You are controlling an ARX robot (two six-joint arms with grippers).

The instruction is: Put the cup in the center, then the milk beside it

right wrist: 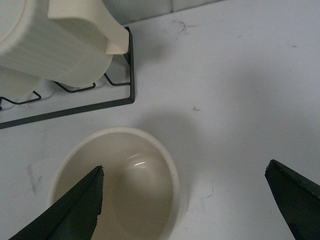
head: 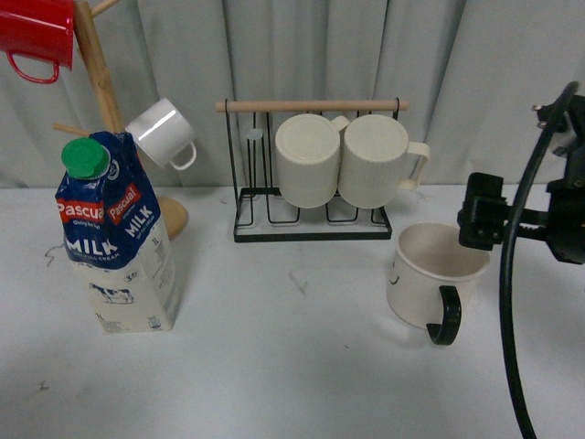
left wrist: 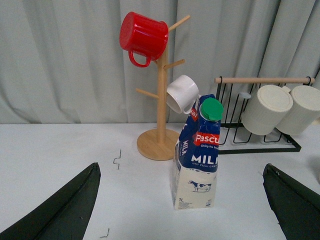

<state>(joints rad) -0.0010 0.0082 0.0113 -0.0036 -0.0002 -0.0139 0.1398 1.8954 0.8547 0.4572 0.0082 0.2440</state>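
The cup [head: 430, 279], a smooth cream mug with a black handle, stands upright on the white table at the right, handle toward the front. In the right wrist view I look down into the cup [right wrist: 120, 185]. My right gripper [right wrist: 185, 167] is open and empty above it, one finger over the cup's mouth and the other over bare table. It shows at the right edge of the front view [head: 482, 212]. The milk [head: 117, 233], a blue and cream carton with a green cap, stands at the left. My left gripper [left wrist: 181, 166] is open, facing the milk [left wrist: 197, 155] from a distance.
A wooden mug tree [head: 101, 82] behind the milk holds a red mug [head: 37, 32] and a small white mug [head: 162, 133]. A black wire rack [head: 311, 224] at the back holds two ribbed cream mugs [head: 309, 157]. A black cable [head: 512, 302] hangs at the right.
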